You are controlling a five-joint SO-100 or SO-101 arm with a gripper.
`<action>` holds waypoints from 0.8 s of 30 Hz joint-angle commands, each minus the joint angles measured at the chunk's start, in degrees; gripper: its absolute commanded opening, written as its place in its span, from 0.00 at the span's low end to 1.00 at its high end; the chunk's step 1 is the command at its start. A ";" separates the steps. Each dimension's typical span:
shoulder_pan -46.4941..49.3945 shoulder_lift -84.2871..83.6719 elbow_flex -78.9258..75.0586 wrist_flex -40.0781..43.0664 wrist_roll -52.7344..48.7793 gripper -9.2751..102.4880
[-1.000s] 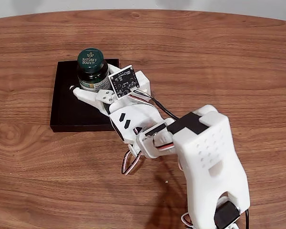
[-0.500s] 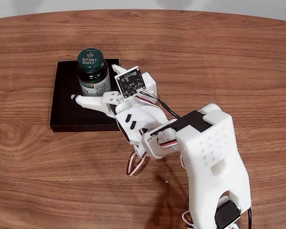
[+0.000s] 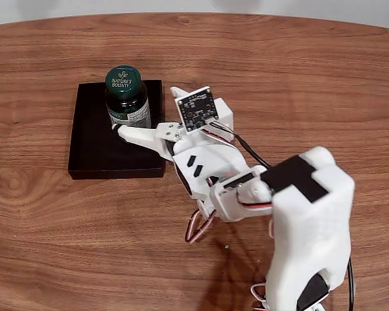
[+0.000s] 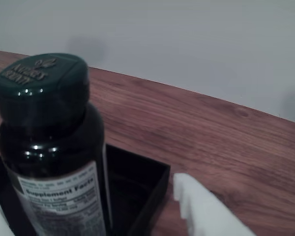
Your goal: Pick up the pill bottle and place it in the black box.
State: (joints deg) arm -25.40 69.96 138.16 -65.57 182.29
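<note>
Standing upright in the black box (image 3: pixel 91 146) at the upper left of the fixed view, the pill bottle (image 3: pixel 127 97) rests free; the white pincer (image 3: pixel 146 111) is spread beside it, over the wooden table (image 3: pixel 298 78).

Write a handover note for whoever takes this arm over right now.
Gripper: open, no longer clamped on the pill bottle; over the last second it has let go and is pulling back toward the right of the fixed view.
Pill bottle: standing upright inside the black box, near its far right corner, cap on.
Done: bottle picked up, placed in the box and released.
Left: finish withdrawing the arm without knocking the bottle; the lower finger is still close to its base.
</note>
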 commanded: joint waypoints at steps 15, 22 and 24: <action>10.02 22.06 16.44 5.62 -2.37 0.44; 13.45 26.89 22.32 8.61 -4.04 0.42; 14.50 28.65 23.73 10.20 -4.66 0.42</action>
State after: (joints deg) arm -12.57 92.46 160.49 -56.69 178.42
